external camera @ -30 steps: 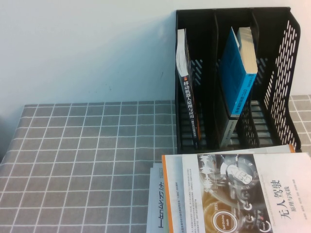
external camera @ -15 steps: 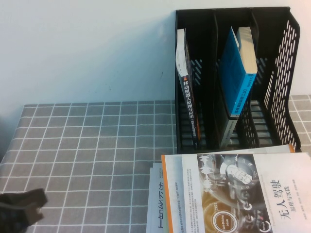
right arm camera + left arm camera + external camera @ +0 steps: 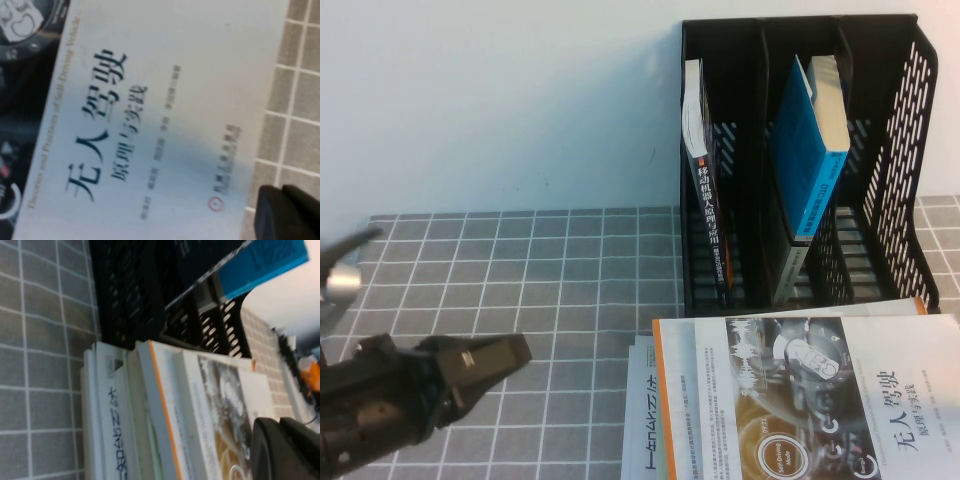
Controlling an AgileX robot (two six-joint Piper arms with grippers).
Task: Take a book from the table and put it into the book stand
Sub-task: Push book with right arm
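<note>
The book [image 3: 840, 390], white with a dark-and-gold dial picture and black Chinese title, lies flat on top of a stack at the front right of the table [image 3: 520, 270], just in front of the black book stand [image 3: 900, 150]. My left gripper [image 3: 505, 357] is shut and empty, well above the cloth at the front left, well left of the stack. In the left wrist view the gripper [image 3: 280, 450] faces the book [image 3: 220, 390] and the stand [image 3: 130, 295]. My right gripper [image 3: 285, 212] is out of the high view; it is shut, hovering over the book's [image 3: 150, 100] corner and edge.
A blue book [image 3: 805, 150] leans in the stand's middle compartment and a dark-spined book [image 3: 705, 200] stands in its left one. Under the book lie an orange-edged white book [image 3: 670, 400] and another white one [image 3: 640, 420]. A white wall is behind.
My left arm has come into the high view from the lower left corner and moved up and right toward the stack. The books and stand have not moved.
</note>
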